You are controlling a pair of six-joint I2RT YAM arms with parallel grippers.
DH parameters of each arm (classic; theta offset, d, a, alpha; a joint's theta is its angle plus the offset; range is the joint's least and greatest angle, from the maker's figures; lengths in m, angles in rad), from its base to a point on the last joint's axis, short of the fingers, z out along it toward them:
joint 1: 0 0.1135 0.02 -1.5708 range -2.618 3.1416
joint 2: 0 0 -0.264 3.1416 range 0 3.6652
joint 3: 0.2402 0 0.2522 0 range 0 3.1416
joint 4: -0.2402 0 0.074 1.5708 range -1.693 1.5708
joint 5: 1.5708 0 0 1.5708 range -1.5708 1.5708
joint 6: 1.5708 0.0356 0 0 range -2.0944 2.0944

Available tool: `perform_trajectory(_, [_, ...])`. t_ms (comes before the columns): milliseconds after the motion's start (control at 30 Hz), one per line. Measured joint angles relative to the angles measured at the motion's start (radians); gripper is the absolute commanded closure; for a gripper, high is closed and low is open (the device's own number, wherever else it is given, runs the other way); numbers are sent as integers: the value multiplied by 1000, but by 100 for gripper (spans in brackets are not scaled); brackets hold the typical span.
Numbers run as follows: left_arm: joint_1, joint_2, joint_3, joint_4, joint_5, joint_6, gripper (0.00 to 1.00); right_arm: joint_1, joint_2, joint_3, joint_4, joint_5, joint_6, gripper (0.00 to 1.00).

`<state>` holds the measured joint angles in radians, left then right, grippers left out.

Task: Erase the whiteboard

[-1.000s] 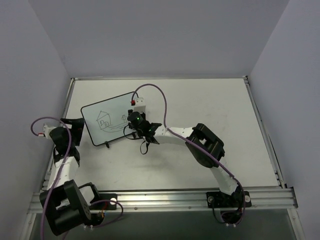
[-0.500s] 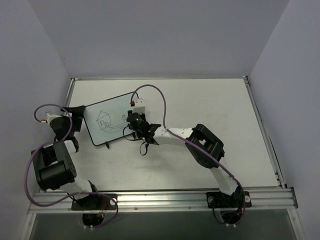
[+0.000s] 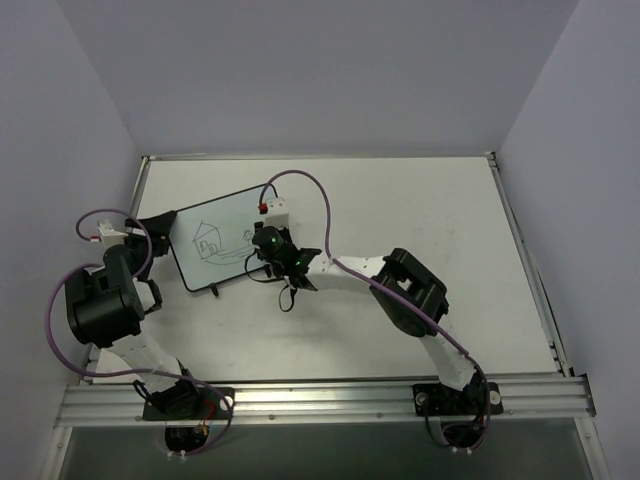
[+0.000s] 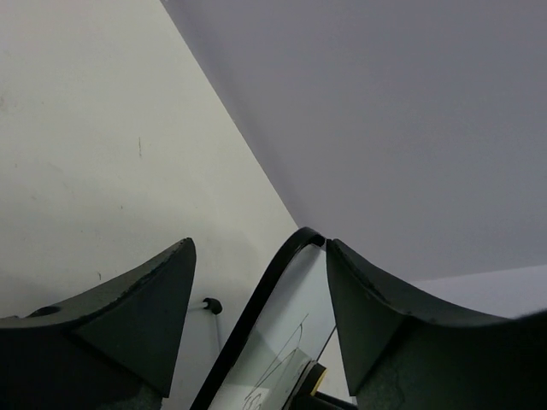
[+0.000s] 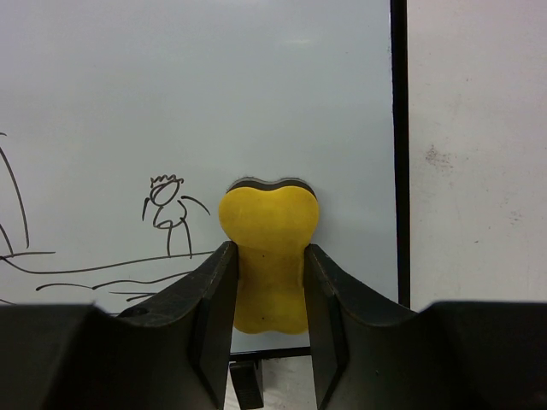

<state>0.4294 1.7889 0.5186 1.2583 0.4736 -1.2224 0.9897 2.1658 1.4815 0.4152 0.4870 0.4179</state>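
Note:
The whiteboard (image 3: 228,215) lies tilted at the table's back left, with a thin black house drawing (image 3: 207,238). My right gripper (image 3: 263,247) is shut on the yellow eraser (image 5: 269,256), which rests flat on the board (image 5: 214,102) near its right rim, just right of a small stick figure (image 5: 167,209). My left gripper (image 3: 150,232) is open at the board's left corner. In the left wrist view the board's black rim (image 4: 273,282) rises between the fingers, its corner touching the right finger (image 4: 376,316).
The grey side wall (image 3: 70,150) stands close behind the left arm. The table's left edge (image 3: 138,195) runs beside the board. A black board foot (image 5: 246,384) sits under the right gripper. A metal rail (image 3: 330,395) crosses the front.
The left arm has folded up and back, and its gripper has moved level toward the table's back to straddle the board's left corner. The right gripper with the eraser has barely moved.

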Motion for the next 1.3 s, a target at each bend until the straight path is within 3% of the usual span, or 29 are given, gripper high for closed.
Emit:
perform_trajectory(233, [2, -60, -32, 18, 62, 23, 62, 0, 2, 0, -13, 3, 0, 96])
perform_trajectory(500, [-5, -113, -40, 46, 129, 60, 84, 0, 2, 3, -23, 32, -2, 96])
perform_trajectory(567, [-5, -122, -48, 43, 133, 70, 96, 1, 4, 3, -27, 33, -3, 96])
perform_trajectory(1300, [2, -253, -203, 68, 107, 206, 98, -15, 5, -42, 40, 34, -8, 98])
